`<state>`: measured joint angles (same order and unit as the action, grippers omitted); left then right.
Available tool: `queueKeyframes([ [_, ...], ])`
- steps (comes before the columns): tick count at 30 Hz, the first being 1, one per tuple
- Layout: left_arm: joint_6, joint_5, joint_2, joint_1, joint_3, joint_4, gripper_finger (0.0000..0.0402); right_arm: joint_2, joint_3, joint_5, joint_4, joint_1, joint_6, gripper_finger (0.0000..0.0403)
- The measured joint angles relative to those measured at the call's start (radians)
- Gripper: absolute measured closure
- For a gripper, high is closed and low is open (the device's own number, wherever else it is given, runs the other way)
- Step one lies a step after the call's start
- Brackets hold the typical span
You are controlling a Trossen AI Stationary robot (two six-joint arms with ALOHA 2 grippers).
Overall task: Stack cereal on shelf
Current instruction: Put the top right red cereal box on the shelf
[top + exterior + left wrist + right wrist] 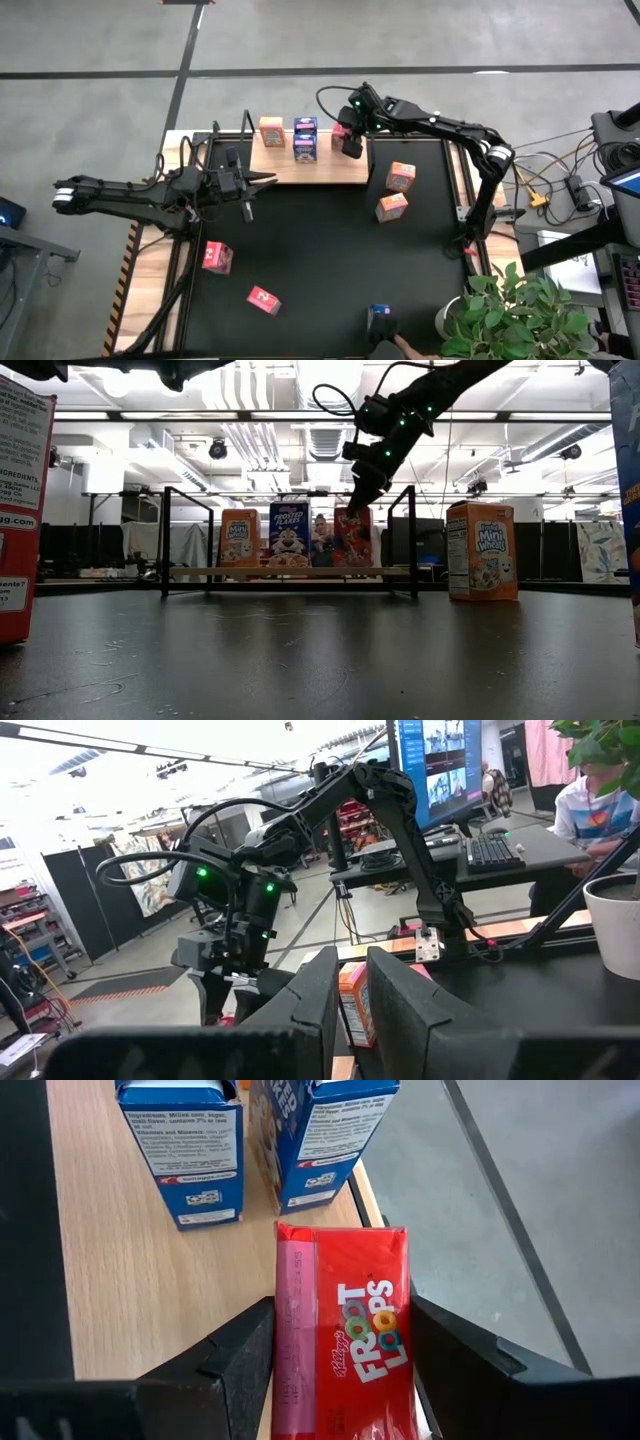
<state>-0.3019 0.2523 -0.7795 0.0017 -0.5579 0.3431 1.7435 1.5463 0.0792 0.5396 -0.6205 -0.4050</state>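
Red Froot Loops box (345, 1335) stands on the shelf (140, 1280).
Right wrist view alone shows the right gripper (340, 1360) fingers spread beside it; left gripper (262, 182) open.

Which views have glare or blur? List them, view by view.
Low view: the bright ceiling lights wash out, and the red cardboard cereal box at the near edge is soft. Left wrist view: the ceiling is blown out and the left gripper's dark fingers blur up close. Right wrist view: the red Froot Loops box is sharp. High view: even light, no glare.
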Motion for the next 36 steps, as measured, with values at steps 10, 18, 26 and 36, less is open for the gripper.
queueKeyframes([
  [10, -0.003, 0.000, 0.002, 0.000, 0.000, 0.001, 0.0361, -0.001, 0.051, -0.001, 0.009, 0.002, 0.040, 0.0193],
  [18, -0.003, 0.000, 0.002, 0.000, 0.000, 0.000, 0.0361, -0.002, 0.190, 0.000, 0.141, 0.059, 0.108, 0.0194],
  [26, -0.003, 0.000, 0.002, 0.000, 0.000, -0.003, 0.0361, -0.003, 0.224, 0.001, 0.271, 0.169, 0.178, 0.0254],
  [36, -0.003, 0.000, 0.002, 0.000, 0.000, -0.007, 0.0361, -0.004, 0.033, -0.232, 0.285, 0.172, 0.259, 0.0372],
])
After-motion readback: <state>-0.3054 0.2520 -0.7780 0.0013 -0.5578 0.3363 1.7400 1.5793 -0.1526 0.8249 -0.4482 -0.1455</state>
